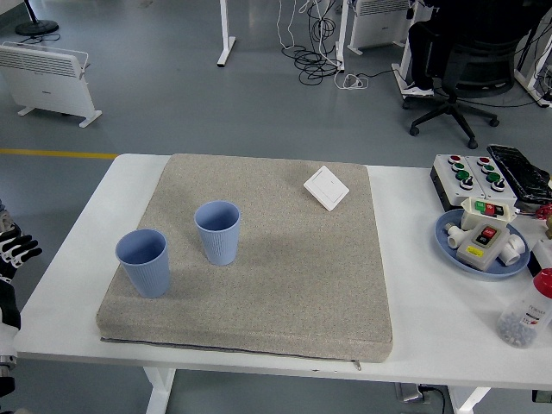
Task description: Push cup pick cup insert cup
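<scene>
Two blue ribbed cups stand upright and apart on a grey speckled mat. One cup is near the mat's left edge. The other cup stands a little further back and to its right. My left hand is at the picture's left edge, beside the table and well left of the cups, with its fingers and some of the arm showing. My right arm is out of view.
A white wall switch lies at the mat's back right. A blue plate with switch boxes, a button box, a black device and a small bottle stand at the table's right. An office chair stands beyond.
</scene>
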